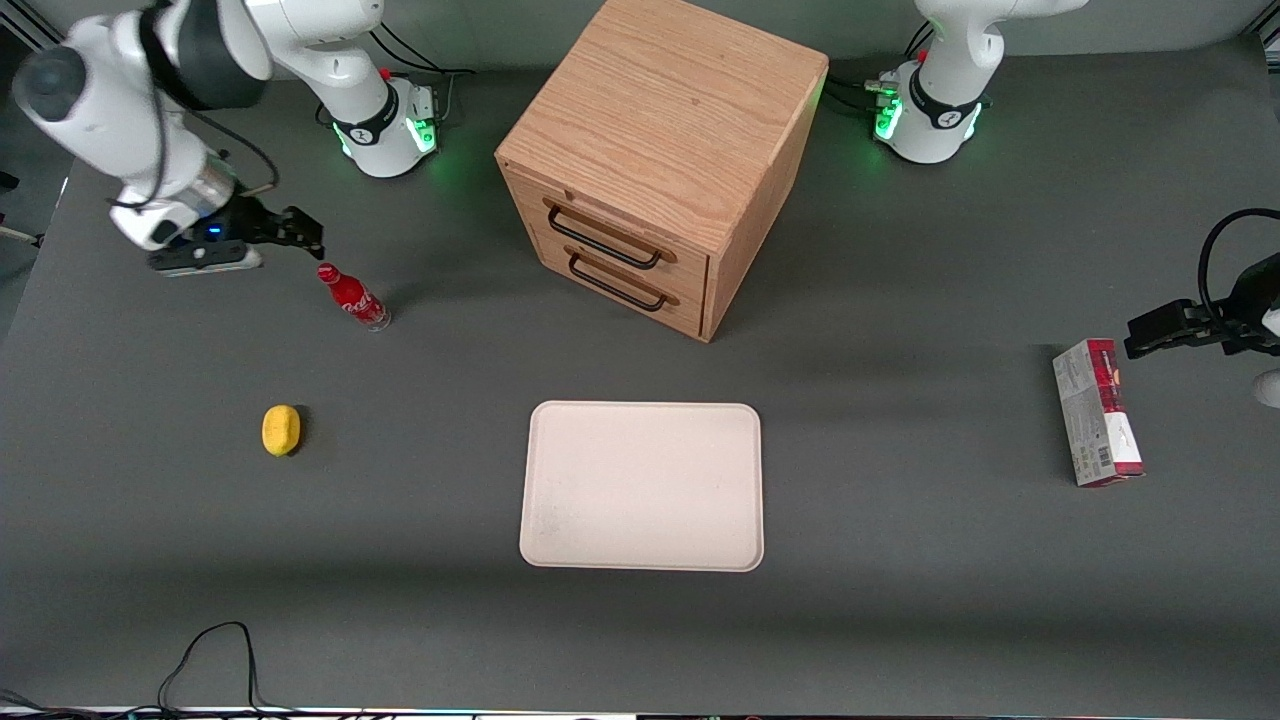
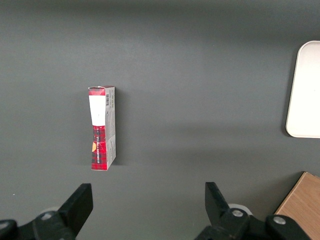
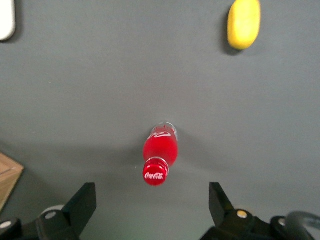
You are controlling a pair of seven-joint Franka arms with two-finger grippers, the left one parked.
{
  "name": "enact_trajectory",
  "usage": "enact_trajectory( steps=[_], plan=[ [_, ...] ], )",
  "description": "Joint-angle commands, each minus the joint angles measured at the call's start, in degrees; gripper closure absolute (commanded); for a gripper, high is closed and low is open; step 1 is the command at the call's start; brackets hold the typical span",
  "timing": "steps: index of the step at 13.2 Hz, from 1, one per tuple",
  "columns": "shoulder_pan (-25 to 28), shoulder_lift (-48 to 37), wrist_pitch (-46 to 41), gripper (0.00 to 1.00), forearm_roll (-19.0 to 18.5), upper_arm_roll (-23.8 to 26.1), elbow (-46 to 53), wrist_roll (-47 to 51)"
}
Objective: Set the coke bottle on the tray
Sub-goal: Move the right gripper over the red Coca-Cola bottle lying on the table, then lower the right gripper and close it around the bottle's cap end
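Observation:
The coke bottle [image 1: 353, 296], small and red with a red cap, stands upright on the grey table toward the working arm's end. In the right wrist view I look down on the coke bottle [image 3: 160, 152] and its cap. My gripper [image 1: 290, 232] hovers above the table, a little farther from the front camera than the bottle, clear of it. In the wrist view the gripper [image 3: 152, 202] is open and empty, its fingers [image 3: 85, 200] wide apart. The cream tray [image 1: 642, 486] lies flat near the table's middle, nearer the front camera; its corner [image 3: 6, 20] shows in the wrist view.
A yellow lemon [image 1: 281, 430] lies nearer the front camera than the bottle; it also shows in the wrist view [image 3: 244, 23]. A wooden drawer cabinet [image 1: 660, 160] stands at mid-table. A red-and-grey carton [image 1: 1097, 412] lies toward the parked arm's end.

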Motion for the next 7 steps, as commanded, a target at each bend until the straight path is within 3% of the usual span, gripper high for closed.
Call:
enact_trajectory(
  steps=[1, 7],
  plan=[
    [-0.57, -0.45, 10.23, 0.0, -1.04, 0.53, -7.91, 1.34],
    [-0.57, 4.04, 15.61, 0.0, -1.04, 0.53, -9.15, 1.34]
  ],
)
